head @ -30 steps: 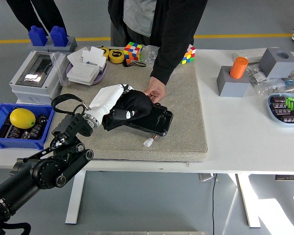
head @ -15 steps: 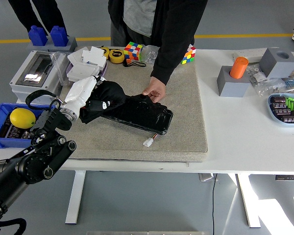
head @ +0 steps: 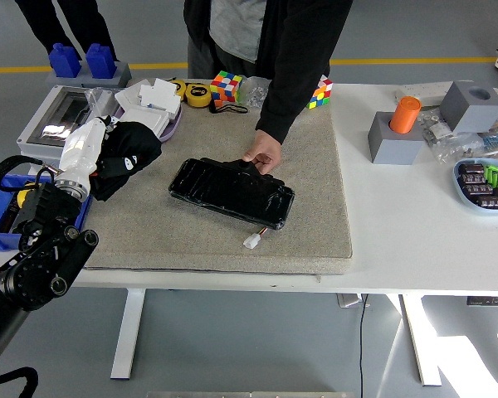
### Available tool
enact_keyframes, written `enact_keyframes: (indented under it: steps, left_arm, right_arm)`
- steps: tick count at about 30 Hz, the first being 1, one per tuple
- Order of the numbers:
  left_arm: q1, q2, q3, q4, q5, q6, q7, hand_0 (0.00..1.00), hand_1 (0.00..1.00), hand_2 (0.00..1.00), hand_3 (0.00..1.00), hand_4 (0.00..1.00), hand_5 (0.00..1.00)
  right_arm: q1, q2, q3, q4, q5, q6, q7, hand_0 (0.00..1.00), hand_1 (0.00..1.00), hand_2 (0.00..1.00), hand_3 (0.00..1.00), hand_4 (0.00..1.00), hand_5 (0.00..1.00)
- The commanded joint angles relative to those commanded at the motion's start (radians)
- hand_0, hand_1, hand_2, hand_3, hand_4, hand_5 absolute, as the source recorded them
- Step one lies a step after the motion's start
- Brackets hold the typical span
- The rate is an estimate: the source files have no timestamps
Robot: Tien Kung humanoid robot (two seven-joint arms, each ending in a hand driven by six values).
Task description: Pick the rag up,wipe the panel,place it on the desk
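The black panel (head: 231,191) lies on the tan mat (head: 315,174) in the middle of the table. A person's hand (head: 261,152) holds its far edge. My left hand (head: 90,146), white, is shut on the black rag (head: 126,154) at the mat's left edge, well left of the panel and apart from it. The rag hangs bunched from the hand, close to the mat. My right arm is out of view.
A blue bin (head: 2,217) with a lemon and a grey box (head: 56,123) stand at the left. A purple tray with white parts (head: 148,106), tape and cube puzzles (head: 226,86) lie behind. A small white connector (head: 252,241) lies by the panel. Grey blocks and an orange cylinder (head: 404,114) stand at the right.
My left hand has moved left with the rag, off the panel, to the mat's left edge. The panel is now uncovered. The person's hand stays on its far edge.
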Motion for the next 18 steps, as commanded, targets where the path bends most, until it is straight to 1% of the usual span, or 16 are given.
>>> enact_keyframes:
  steps: [5,6,10,11,12,15,16,17,18]
  left_arm:
    - [0.015,-0.01,0.004,0.012,-0.018,-0.001,0.009,0.243,0.369,0.469,0.563,0.738,0.002]
    - [0.017,-0.011,0.002,0.016,-0.021,-0.002,0.014,0.303,0.497,0.537,0.581,0.766,0.002]
    - [0.017,-0.009,-0.006,0.023,-0.015,-0.015,0.045,0.303,0.497,0.537,0.581,0.766,0.002]
    - [0.017,-0.008,-0.006,0.024,-0.018,-0.022,0.05,0.303,0.497,0.537,0.581,0.766,0.002]
    - [0.017,-0.008,-0.007,0.024,-0.021,-0.031,0.057,0.387,0.595,0.615,0.612,0.866,0.016]
    - [0.02,-0.006,-0.013,0.021,-0.028,-0.065,0.082,0.387,0.595,0.615,0.612,0.866,0.016]
    - [0.023,-0.006,-0.013,0.015,-0.019,-0.085,0.102,0.387,0.595,0.615,0.612,0.866,0.016]
    - [0.025,-0.006,-0.014,0.012,-0.015,-0.092,0.11,0.387,0.595,0.615,0.612,0.866,0.016]
    - [0.028,-0.006,-0.017,0.007,-0.01,-0.095,0.113,0.706,0.846,0.902,0.892,0.995,0.281]
  right_arm:
    - [0.002,0.0,-0.004,0.0,0.002,0.0,0.0,0.591,0.604,0.536,0.533,0.905,0.362]
    - [0.001,-0.001,-0.006,0.0,0.002,0.0,0.0,0.591,0.602,0.536,0.533,0.905,0.361]
    - [0.002,-0.001,-0.003,0.0,0.0,0.0,0.0,0.591,0.602,0.536,0.533,0.905,0.361]
    - [0.001,0.0,-0.003,0.0,0.002,0.0,0.0,0.591,0.602,0.536,0.533,0.905,0.361]
    - [0.001,-0.001,-0.003,0.0,0.001,0.0,0.0,0.591,0.604,0.536,0.533,0.905,0.361]
    - [0.0,-0.001,-0.003,0.0,0.001,0.0,0.0,0.591,0.604,0.536,0.533,0.905,0.361]
    - [-0.001,-0.001,-0.004,0.0,0.002,0.0,0.0,0.591,0.604,0.536,0.533,0.905,0.361]
    - [-0.001,-0.001,-0.004,0.0,0.002,0.0,0.0,0.591,0.604,0.536,0.533,0.905,0.361]
    - [-0.001,-0.001,-0.005,0.0,0.002,0.0,0.0,0.591,0.604,0.537,0.533,0.906,0.362]
